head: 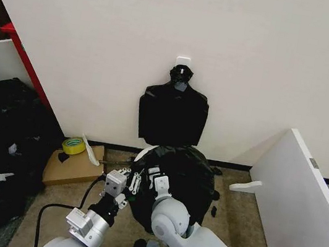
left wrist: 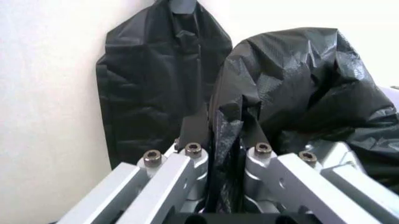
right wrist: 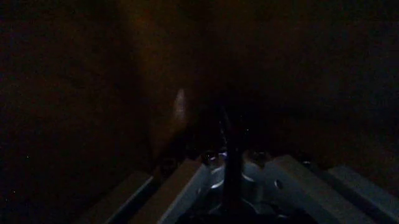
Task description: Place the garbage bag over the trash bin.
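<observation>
At lower centre, the left gripper [left wrist: 224,154] and right gripper [right wrist: 227,161] each pinch the garbage bag [head: 185,171] draped over the trash bin [head: 145,153]. Beyond hangs a bag bundle [head: 172,117]. Thin film could tear or slip free.

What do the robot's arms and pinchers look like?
The right arm is smooth, rounded and white-grey. The left arm is boxier silver metal with a black cable looping beside it. The left gripper has silvery metal bars joined by round bolts.
</observation>
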Available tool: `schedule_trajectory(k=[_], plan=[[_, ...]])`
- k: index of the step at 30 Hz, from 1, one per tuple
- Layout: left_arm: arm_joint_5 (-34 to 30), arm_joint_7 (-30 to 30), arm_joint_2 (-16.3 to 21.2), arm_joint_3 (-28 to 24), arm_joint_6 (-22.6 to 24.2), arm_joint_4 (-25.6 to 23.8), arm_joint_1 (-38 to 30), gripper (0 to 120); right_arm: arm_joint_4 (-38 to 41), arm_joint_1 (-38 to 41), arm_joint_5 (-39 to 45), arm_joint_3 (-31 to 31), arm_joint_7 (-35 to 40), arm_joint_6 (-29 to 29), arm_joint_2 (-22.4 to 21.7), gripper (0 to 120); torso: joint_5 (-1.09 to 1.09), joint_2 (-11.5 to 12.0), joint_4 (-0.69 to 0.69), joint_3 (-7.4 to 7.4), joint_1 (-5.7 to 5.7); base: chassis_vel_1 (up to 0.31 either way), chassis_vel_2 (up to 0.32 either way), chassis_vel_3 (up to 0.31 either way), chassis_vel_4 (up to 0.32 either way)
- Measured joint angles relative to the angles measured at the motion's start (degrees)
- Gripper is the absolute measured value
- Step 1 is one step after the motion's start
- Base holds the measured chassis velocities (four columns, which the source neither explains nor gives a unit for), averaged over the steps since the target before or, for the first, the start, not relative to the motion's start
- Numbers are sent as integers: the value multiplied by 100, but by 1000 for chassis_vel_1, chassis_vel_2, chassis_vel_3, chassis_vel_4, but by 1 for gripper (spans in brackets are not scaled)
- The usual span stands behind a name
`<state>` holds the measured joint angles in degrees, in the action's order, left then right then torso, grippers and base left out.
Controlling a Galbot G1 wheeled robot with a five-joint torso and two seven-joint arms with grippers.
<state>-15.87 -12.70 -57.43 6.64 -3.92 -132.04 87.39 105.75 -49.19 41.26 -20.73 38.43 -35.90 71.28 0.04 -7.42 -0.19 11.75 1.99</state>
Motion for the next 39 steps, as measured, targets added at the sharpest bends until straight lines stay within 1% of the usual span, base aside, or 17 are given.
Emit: schedule_trajectory(k=[5, 11, 17, 22, 26, 29, 31, 34, 36, 38, 39], plan=[[-104, 109, -9, -45, -27, -12, -7, 5, 191, -130, -135, 53, -448, 259, -158, 0, 0, 0, 0, 0, 0, 0, 0, 0, 0], [-123, 417, 43, -24, -112, -123, 62, 5, 146, -168, -229, 73, -453, 255, -187, 0, 0, 0, 0, 0, 0, 0, 0, 0, 0], [-91, 460, 78, 42, -142, -122, 108, 5, 204, -175, -240, 73, -405, 238, -230, 0, 0, 0, 0, 0, 0, 0, 0, 0, 0], [-83, 403, 45, 45, -143, -56, 95, 5, 371, -220, -243, 93, -374, 211, -319, 0, 0, 0, 0, 0, 1, 0, 0, 0, 0], [-143, 154, -10, 64, -82, 144, -69, 5, 644, -282, -213, 127, -379, 150, -473, 0, -1, 0, 0, 0, 1, 0, 0, 0, 0], [-450, -76, -54, 130, 20, 280, -256, 5, 980, -428, -187, 198, -534, 96, -654, 0, 0, 0, 0, 0, 1, 0, 0, 0, 0], [-547, -135, -67, 151, 59, 313, -308, 5, 1100, -484, -186, 229, -597, 89, -703, 0, 1, 0, 0, 0, 1, 0, 0, 0, 0], [-764, -280, -96, 211, 125, 438, -417, 5, 1411, -636, -191, 326, -744, 89, -835, 10, 0, 0, -1, 0, 0, 0, 0, 0, 0], [-954, -374, -131, 264, 169, 593, -488, 5, 1649, -736, -211, 404, -885, 96, -953, 20, 0, 0, 0, 0, 1, 0, 0, 0, 0], [-1021, -411, -150, 282, 182, 654, -519, 5, 1741, -775, -224, 437, -928, 101, -996, 22, 0, 0, 0, 0, 1, 0, 0, 0, 0], [-1116, -465, -182, 301, 200, 737, -557, 5, 1856, -828, -250, 479, -965, 104, -1050, 27, 1, 0, 1, 0, 1, 0, 0, 0, 0]])
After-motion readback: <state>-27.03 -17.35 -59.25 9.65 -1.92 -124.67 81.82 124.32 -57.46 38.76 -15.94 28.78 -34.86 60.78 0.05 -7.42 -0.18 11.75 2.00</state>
